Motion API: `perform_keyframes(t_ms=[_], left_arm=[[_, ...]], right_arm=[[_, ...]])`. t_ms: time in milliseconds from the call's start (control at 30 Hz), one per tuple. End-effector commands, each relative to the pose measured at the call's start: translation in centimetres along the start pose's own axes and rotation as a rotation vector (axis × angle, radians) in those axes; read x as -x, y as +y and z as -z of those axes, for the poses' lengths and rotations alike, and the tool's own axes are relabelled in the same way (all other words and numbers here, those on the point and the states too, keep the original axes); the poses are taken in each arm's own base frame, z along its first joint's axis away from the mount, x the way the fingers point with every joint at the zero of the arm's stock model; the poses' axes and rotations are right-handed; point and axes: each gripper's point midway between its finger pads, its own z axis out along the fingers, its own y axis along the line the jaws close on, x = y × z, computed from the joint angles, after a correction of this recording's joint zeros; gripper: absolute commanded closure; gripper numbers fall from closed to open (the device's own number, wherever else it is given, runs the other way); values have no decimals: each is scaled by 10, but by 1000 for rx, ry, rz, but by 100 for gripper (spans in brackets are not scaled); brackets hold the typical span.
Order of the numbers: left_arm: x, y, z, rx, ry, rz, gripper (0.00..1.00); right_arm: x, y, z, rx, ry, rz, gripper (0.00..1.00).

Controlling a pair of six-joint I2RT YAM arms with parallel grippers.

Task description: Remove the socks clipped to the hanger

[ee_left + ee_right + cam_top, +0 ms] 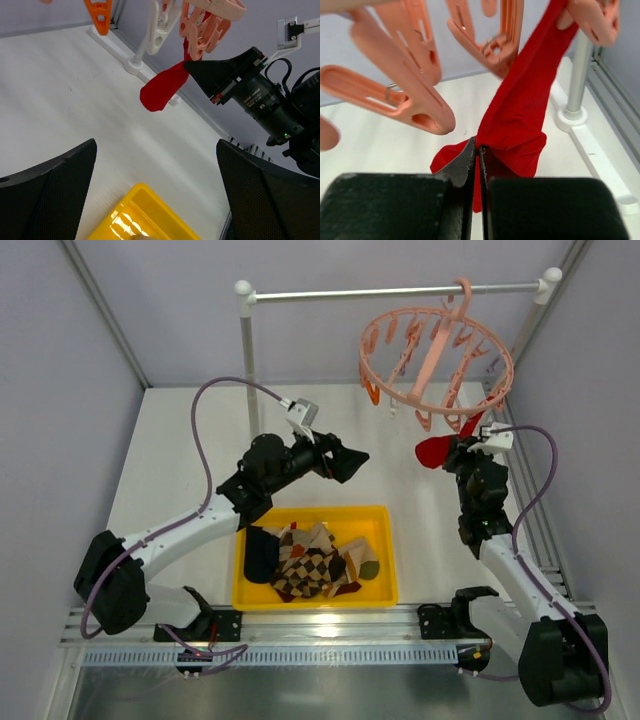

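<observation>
Beneath the hanger (412, 397), red sock (434, 452) in right gripper's (479, 150) tight pinch

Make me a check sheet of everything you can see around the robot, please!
Surface: white table, with a yellow plastic tray on it near the arms.
Job's things: round salmon-pink plastic ring hanger hooked on the rail; plain red fabric sock hanging from one of its clips; patterned fabric socks lying in the tray.
Clutter: nothing seen.
End effectors: left end effector open, holding nothing; right end effector shut on the red sock.
Cables: purple cables loop off both arms.
Surroundings: white-and-metal rail stand; grey walls.
</observation>
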Motion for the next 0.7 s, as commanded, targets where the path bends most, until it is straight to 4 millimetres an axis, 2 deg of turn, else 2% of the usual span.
perform_keyframes(t_ms=[0, 33, 133, 267, 367, 567, 600, 633, 667], left_arm=[[13, -2, 13, 17, -37, -6, 0], [9, 0, 16, 26, -30, -6, 0], [6, 3, 26, 42, -35, -8, 0], [0, 6, 37, 50, -43, -23, 0], [-6, 8, 44, 47, -46, -43, 0], [-20, -1, 52, -58, -68, -91, 0], [-31, 2, 53, -67, -58, -97, 0], [-22, -5, 53, -105, -107, -111, 0], [-26, -5, 53, -118, -109, -115, 0]], right_arm=[[3, 13, 15, 12, -12, 13, 96], [9, 27, 22, 55, -30, -7, 96], [10, 48, 33, 126, -33, -28, 96], [4, 90, 49, 241, -10, -44, 96], [1, 114, 59, 301, 3, -65, 96], [-1, 148, 79, 399, 25, -103, 96], [0, 153, 82, 413, 31, -121, 96], [-2, 160, 87, 434, 46, -125, 96], [-2, 164, 89, 443, 52, -133, 96]])
